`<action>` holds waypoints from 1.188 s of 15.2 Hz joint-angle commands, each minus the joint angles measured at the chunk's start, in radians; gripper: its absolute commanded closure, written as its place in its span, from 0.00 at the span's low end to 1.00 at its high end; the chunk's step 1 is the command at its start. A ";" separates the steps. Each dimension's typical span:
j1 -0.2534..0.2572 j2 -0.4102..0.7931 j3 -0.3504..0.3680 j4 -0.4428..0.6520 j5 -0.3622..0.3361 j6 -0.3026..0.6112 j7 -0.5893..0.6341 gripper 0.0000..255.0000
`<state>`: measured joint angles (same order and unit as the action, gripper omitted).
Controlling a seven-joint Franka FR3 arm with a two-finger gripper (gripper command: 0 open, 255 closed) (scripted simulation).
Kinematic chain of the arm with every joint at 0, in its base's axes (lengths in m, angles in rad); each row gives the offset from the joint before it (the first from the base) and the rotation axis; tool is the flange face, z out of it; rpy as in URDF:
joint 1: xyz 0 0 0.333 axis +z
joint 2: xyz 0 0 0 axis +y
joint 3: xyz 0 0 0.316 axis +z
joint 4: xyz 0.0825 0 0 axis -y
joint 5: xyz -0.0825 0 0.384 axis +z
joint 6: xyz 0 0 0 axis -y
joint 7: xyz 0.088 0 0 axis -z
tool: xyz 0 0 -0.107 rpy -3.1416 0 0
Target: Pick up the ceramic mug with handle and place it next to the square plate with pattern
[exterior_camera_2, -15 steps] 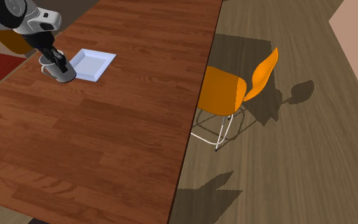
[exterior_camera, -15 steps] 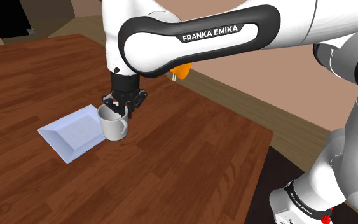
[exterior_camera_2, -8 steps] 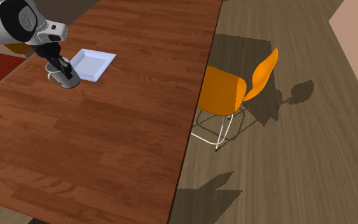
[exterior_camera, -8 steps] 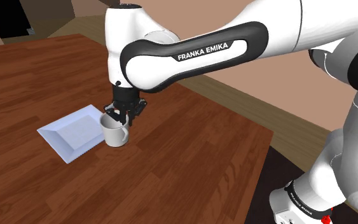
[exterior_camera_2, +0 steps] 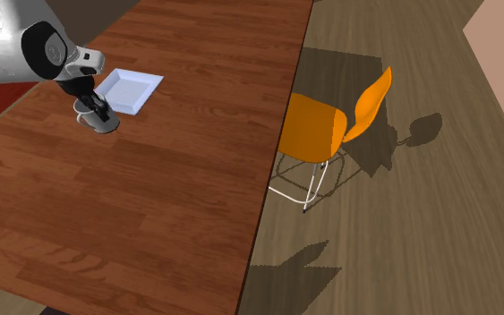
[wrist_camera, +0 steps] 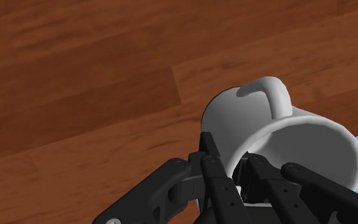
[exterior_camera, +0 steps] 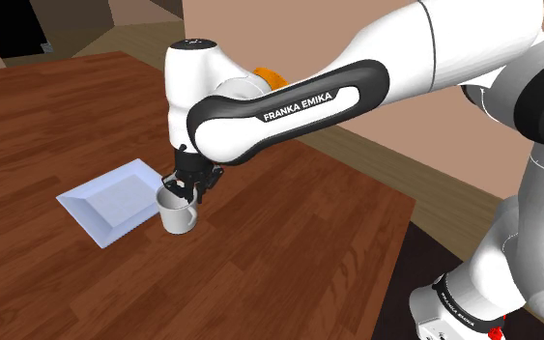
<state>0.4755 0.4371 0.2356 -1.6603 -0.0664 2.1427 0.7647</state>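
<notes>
Hand (exterior_camera: 185,187) points downward, clamped on the rim of the white mug (exterior_camera: 179,216) just beside the square plate (exterior_camera: 105,201).

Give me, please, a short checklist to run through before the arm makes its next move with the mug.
1. Pincer clasps the white mug at its rim: ok.
2. The white mug stands upright: ok.
3. The white mug sits beside the square plate, not on it: ok.
4. Base of the white mug rests on the wooden table: cannot tell.
5. Handle is clear of the pincer: ok.
</notes>
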 commanded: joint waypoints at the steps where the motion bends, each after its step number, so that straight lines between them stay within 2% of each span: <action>1: 0.001 0.006 -0.001 -0.002 -0.001 0.009 0.001 1.00; 7: 0.001 0.006 -0.001 -0.002 -0.001 0.009 0.001 1.00; 8: 0.001 0.006 -0.001 -0.002 -0.001 0.009 0.001 0.00; 13: 0.001 0.006 -0.001 -0.002 -0.001 0.009 0.001 0.00; 17: -0.006 -0.047 0.005 0.049 0.013 -0.094 -0.008 0.00; 18: -0.006 -0.047 0.005 0.049 0.013 -0.094 -0.008 0.00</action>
<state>0.4696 0.3918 0.2405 -1.6229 -0.0547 2.0635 0.7578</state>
